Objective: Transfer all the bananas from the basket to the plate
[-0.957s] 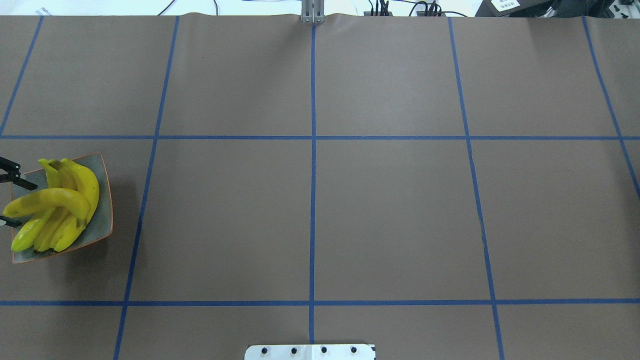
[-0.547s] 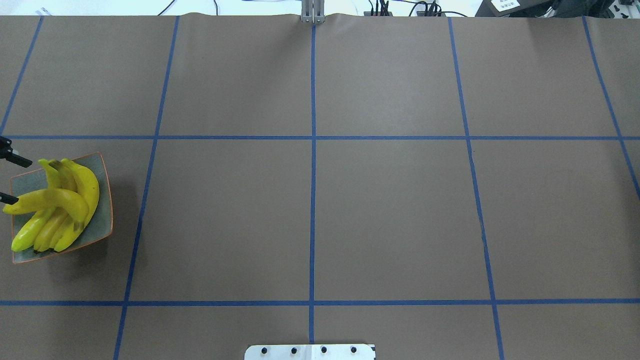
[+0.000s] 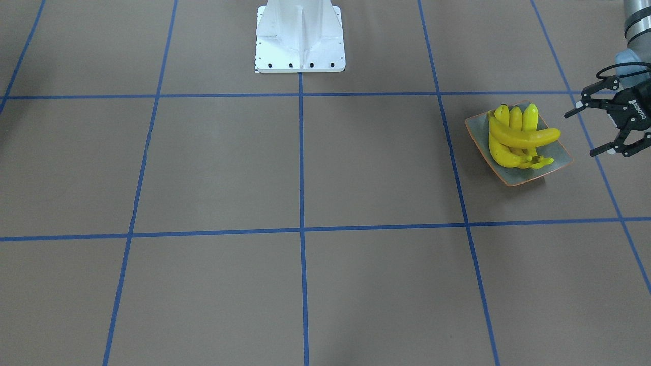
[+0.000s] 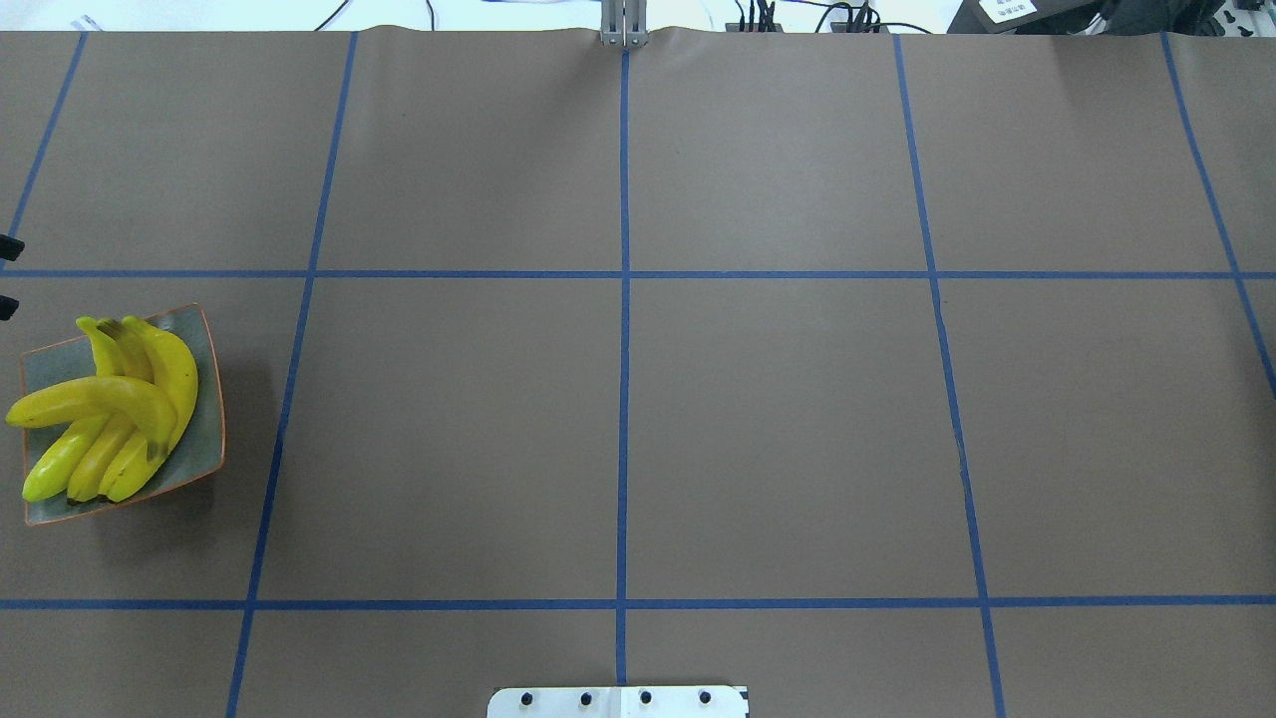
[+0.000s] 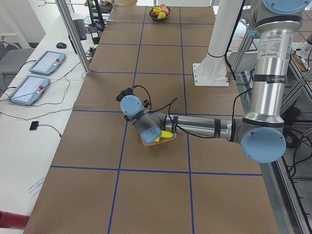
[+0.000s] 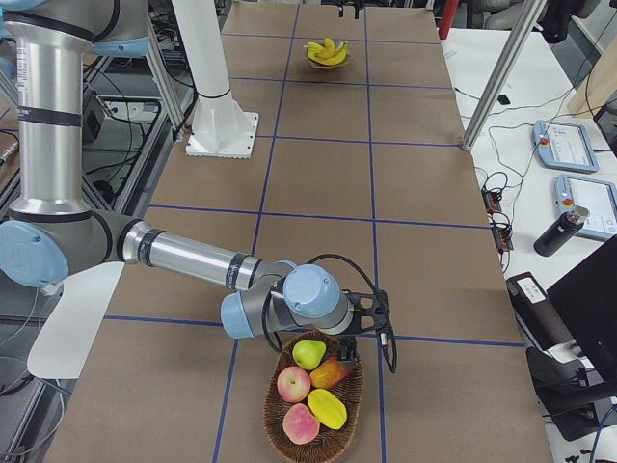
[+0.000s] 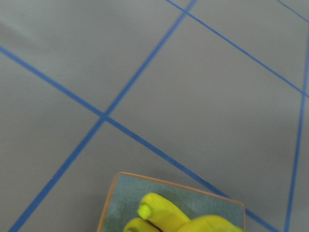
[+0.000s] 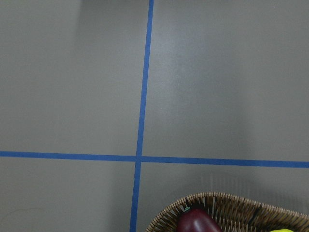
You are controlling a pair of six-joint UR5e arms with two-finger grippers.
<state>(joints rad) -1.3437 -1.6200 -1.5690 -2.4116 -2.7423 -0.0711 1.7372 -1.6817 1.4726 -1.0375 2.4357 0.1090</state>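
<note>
Fruit [image 6: 294,384] sits in a wicker basket [image 8: 251,215] at the right end of the brown desk [image 4: 778,429], five pieces as far as the side view lets me count, a greenish pear [image 6: 308,354] on top. Blue tape lines [image 4: 624,399] rule the desk into squares, and the white robot pedestal [image 3: 300,38] stands at the robot's side of it. Beside the desk lie two control tablets [image 5: 47,62] and one dark bottle [image 6: 557,230].

At the opposite, left end stands the one plate [image 4: 55,364]. On it lie all four bananas [image 4: 110,399]: three side by side, the fourth laid across them. From the left-end camera the left arm's [image 5: 204,127] wrist hides most of the plate.

That arm reaches out low, its forearm nearly level. The left pincer [image 3: 580,134] hovers just beside the plate's outer edge, apart from it, jaws spread wide and gripping nothing. The right arm [image 6: 183,258] also stretches low, with the right pincer [image 6: 378,313] over the basket's rim; its jaws are wide open.
</note>
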